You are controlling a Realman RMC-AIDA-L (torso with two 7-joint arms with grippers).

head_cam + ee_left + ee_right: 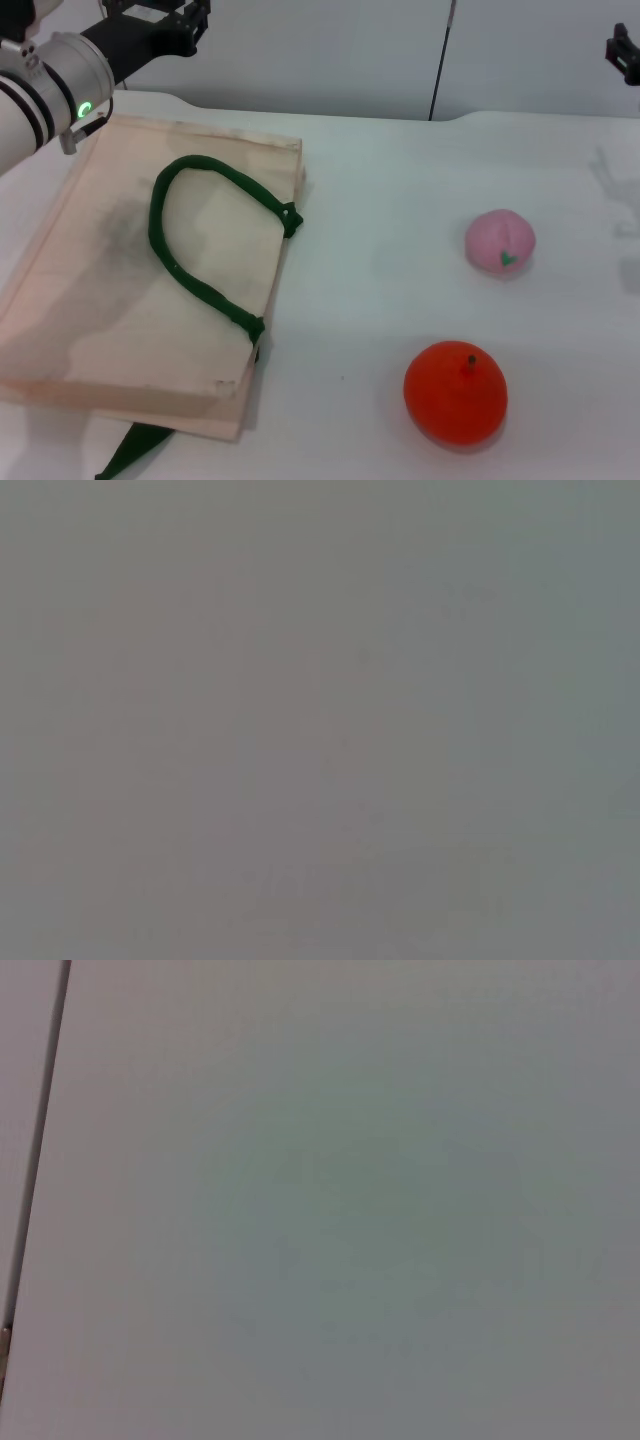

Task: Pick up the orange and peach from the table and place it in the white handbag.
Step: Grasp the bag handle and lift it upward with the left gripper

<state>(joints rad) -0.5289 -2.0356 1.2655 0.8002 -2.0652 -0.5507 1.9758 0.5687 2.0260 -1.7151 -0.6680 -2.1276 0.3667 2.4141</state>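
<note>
The orange [456, 392] rests on the white table [400, 200] at the front right, its dark stem nub up. Behind it and slightly to the right sits the smaller pink peach [500, 242] with a green leaf mark. The white handbag [120, 290] lies flat on the left, its dark green strap [200, 250] looped across the top. My left gripper [190, 22] is raised above the bag's far left corner. Only a sliver of my right gripper [625, 52] shows at the far right edge, well behind the peach. Both wrist views show only blank grey surface, apart from a dark seam at the left of the right one.
A second green strap [130, 450] sticks out from under the bag's near edge. A dark vertical seam [440, 60] runs down the wall behind the table. Bare tabletop lies between the bag and the two fruits.
</note>
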